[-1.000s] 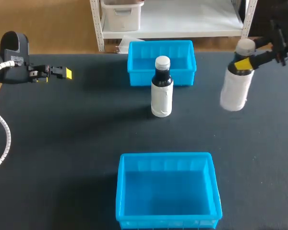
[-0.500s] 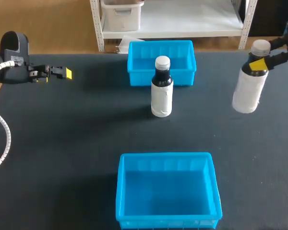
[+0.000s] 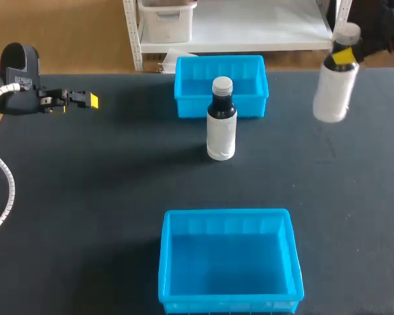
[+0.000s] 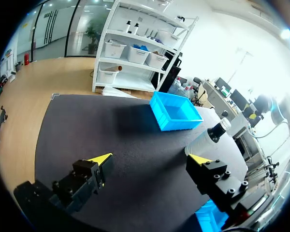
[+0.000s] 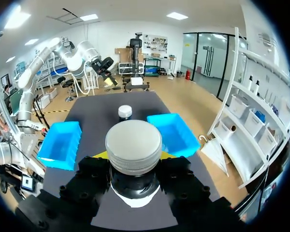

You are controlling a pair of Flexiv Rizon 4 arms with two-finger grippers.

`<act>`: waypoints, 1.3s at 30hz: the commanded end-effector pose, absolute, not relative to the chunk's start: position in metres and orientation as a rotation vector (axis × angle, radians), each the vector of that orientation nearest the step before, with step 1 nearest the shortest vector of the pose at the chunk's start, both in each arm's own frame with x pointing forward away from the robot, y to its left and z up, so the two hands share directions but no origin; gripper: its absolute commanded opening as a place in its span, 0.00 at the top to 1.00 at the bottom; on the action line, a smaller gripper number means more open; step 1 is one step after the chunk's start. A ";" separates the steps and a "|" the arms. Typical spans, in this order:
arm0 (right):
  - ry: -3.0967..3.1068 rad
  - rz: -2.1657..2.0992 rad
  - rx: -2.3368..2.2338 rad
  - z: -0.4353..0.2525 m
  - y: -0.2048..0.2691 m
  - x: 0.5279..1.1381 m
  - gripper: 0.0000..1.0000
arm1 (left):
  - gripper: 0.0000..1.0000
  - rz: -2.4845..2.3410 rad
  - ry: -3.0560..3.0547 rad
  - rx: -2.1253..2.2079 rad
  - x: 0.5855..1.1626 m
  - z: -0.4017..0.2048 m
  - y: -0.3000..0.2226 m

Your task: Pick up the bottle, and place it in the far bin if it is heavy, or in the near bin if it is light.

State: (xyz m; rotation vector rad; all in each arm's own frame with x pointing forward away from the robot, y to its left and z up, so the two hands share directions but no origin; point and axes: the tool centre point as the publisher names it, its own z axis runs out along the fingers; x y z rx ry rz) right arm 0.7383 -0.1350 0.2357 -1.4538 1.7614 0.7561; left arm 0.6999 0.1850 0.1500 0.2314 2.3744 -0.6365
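Right tool [image 3: 345, 56] is clamped on the black neck of the held bottle [image 3: 331, 96], one yellow tip on each side, just under the cap. The bottle has a white body and hangs slightly tilted over the far right corner of the surface [image 3: 85, 197]. From the head view I can't say for sure whether its base is off the surface.

Left tool [image 4: 152, 159] has its fingers wide apart. It sits over the far left part of the surface, well apart from both bottles and both bins.

The second bottle [image 3: 221, 125] has a white body, black shoulder and white cap. It stands upright mid-surface, just in front of the far bin [image 3: 184, 98]. It doesn't touch the bin's near wall.

The near bin [image 3: 226, 214] is at the near edge, roughly in line with the far bin and well apart from the second bottle. Both bins are bright blue.

In the right wrist view the second bottle is ahead of my tool, past the held bottle's cap, with a bin on either side. In the left wrist view the far bin is ahead of the open fingers and the second bottle is partly hidden behind one fingertip.
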 end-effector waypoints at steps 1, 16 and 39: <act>1.744 0.823 -1.512 0.240 -0.118 0.786 1.00 | 0.00 -0.636 2.374 0.231 0.700 0.150 0.185; 1.659 0.848 -1.600 0.251 -0.044 0.843 1.00 | 0.00 -0.636 2.374 0.231 0.700 0.150 0.185; 1.619 0.950 -1.632 0.212 0.069 0.913 1.00 | 0.00 -0.636 2.374 0.231 0.700 0.150 0.185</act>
